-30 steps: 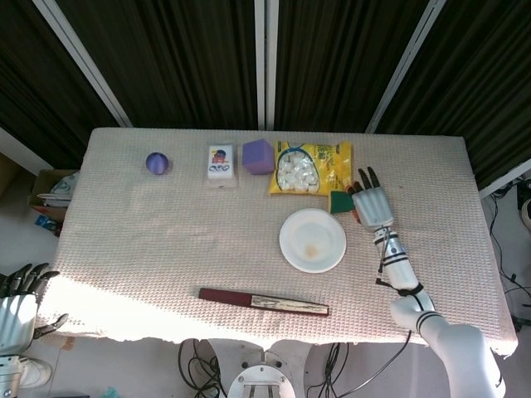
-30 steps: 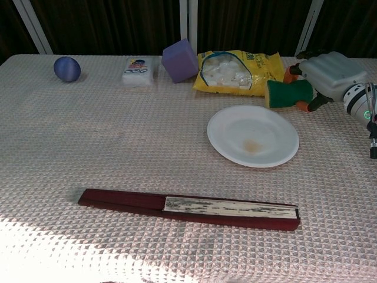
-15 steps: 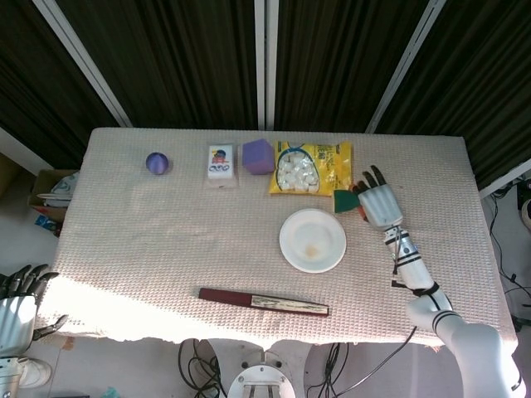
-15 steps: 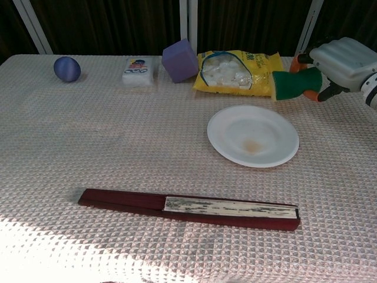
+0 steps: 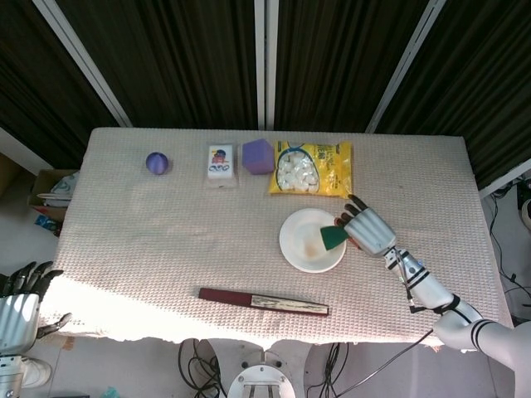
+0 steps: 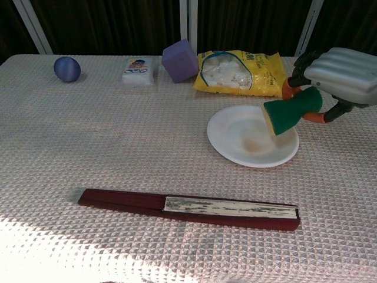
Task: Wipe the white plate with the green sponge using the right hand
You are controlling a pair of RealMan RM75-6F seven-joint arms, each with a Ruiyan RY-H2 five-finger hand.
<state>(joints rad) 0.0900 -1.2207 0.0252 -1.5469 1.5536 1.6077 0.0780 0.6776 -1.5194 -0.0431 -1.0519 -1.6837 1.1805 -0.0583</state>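
Right robot hand pinching green sponge; sponge hangs over plate's right edge; brown spot lies down-left.

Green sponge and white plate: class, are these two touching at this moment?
Apart. In the chest view the green sponge, held by the right hand, hangs above the white plate, with bare plate visible under its lower edge.

No text is legible. The yellow snack bag carries blue printed characters — too small to read. The white packet shows a coloured label — unreadable.
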